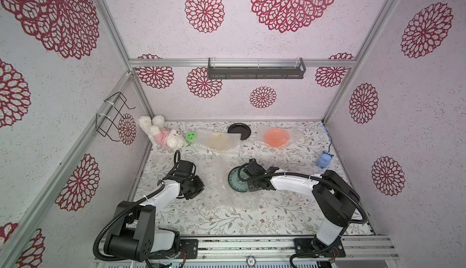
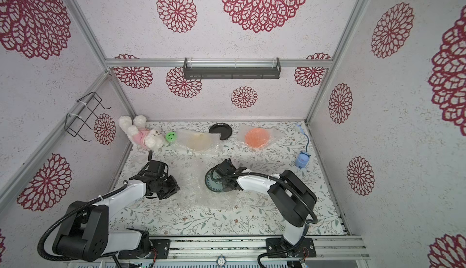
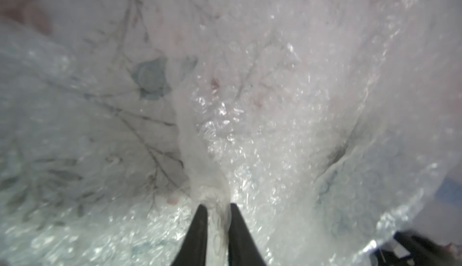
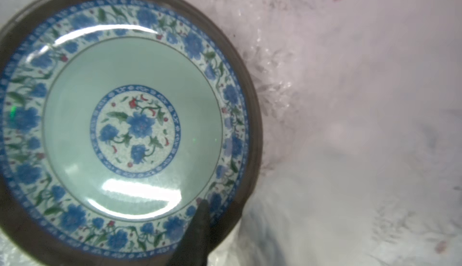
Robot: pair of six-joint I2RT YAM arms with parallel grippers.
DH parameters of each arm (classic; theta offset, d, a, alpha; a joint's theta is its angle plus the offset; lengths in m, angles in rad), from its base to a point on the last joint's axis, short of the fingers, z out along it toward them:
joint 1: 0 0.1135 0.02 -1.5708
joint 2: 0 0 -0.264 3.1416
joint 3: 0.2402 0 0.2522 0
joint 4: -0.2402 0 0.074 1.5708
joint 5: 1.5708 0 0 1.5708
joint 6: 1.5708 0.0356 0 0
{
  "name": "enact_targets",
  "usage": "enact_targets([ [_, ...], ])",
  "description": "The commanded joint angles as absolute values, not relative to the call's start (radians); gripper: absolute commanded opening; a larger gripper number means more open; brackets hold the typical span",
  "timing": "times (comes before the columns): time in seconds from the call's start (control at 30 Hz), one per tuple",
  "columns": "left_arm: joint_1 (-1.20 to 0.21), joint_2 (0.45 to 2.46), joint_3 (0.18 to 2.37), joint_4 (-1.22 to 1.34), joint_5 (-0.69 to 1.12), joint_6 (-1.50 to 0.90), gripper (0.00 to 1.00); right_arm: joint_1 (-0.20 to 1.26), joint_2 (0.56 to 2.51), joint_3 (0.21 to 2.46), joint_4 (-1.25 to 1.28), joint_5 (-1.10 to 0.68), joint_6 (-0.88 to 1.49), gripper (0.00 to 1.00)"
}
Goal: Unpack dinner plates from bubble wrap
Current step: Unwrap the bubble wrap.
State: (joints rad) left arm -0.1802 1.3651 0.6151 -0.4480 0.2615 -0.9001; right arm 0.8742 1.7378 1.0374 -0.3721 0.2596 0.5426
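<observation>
left claw pinches shut on a bunched fold of bubble wrap; right claw clamps the rim of the blue-green plate, lower middle in both top views, amid the spread wrap. a hard tug could slip that shallow rim grip, dropping the plate.

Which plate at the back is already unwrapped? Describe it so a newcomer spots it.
Look along the table's back edge, under the dark wall shelf. Between the cream plate and orange plate, both under bubble wrap, sits the black plate: the row's only dark, largely bare one.
</observation>
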Motion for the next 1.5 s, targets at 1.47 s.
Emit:
enact_targets([
  [1.47,0.139,1.434,0.848,-0.582,0.100,-0.796,0.00,0.234,1.231,0.514,-0.084,-0.147,0.554,0.10],
])
